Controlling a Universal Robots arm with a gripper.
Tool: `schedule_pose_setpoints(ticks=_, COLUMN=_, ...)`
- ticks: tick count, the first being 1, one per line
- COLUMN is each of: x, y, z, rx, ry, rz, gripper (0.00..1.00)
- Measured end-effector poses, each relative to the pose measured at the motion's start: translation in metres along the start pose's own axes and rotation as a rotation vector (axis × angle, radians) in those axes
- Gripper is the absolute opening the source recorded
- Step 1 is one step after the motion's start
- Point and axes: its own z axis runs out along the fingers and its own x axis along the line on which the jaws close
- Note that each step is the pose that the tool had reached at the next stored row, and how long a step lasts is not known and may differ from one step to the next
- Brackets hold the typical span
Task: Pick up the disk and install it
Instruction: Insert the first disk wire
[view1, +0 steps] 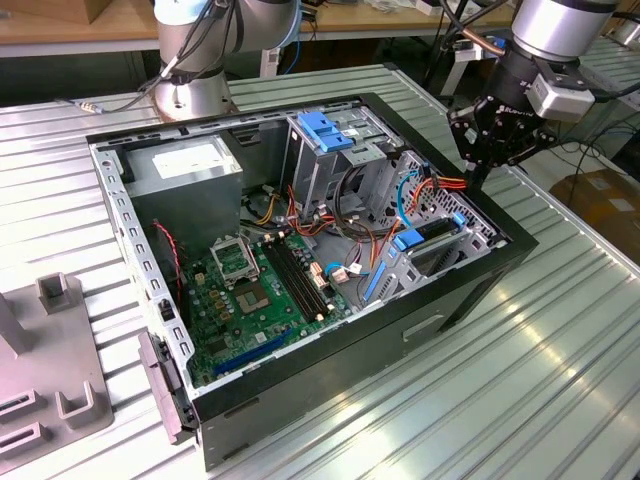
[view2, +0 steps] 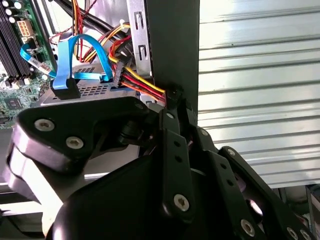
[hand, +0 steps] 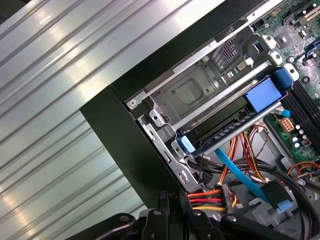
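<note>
Robot fingers (view2: 171, 131) together, holding cables, tips at black wall of open computer case (view1: 470, 290). Red-and-yellow power cables (view2: 142, 82) between fingers. Disk (view1: 432, 232) in blue carrier sits in drive bay near fingers. Case on ribbed worktop (view1: 560, 340).

The black, screw-studded metal pincer (view2: 175, 102) has its fingers drawn together, its tip right at the edge of a tall black metal case wall (view2: 172, 40). Between the fingers runs a bundle of red, yellow and black wires (view2: 142, 85). Farther off, a flat blue ribbon cable (view2: 80, 47) loops over a grey perforated metal panel (view2: 95, 90), near a green circuit board (view2: 15, 97). Beyond the wall lies a ribbed silver metal tabletop (view2: 255, 75)
</note>
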Motion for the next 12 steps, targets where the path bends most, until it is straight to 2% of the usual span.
schedule_pose_setpoints(ticks=1, x=0.0, y=0.0, z=0.0, rx=0.0, ry=0.0, rz=0.0, gripper=0.17)
schedule_pose_setpoints(ticks=3, x=0.0, y=0.0, z=-0.001, rx=0.0009, ry=-0.0007, rz=0.0, gripper=0.16)
schedule_pose_setpoints(ticks=5, x=0.0, y=0.0003, z=-0.0085, rx=0.0019, ry=-0.0014, rz=0.003, gripper=0.16)
schedule_pose_setpoints(ticks=8, x=-0.0001, y=0.0005, z=-0.0095, rx=-0.0003, ry=-0.0011, rz=0.033, gripper=0.16)
schedule_pose_setpoints(ticks=12, x=-0.0001, y=0.0005, z=-0.0096, rx=-0.0052, ry=-0.0002, rz=0.094, gripper=0.16)
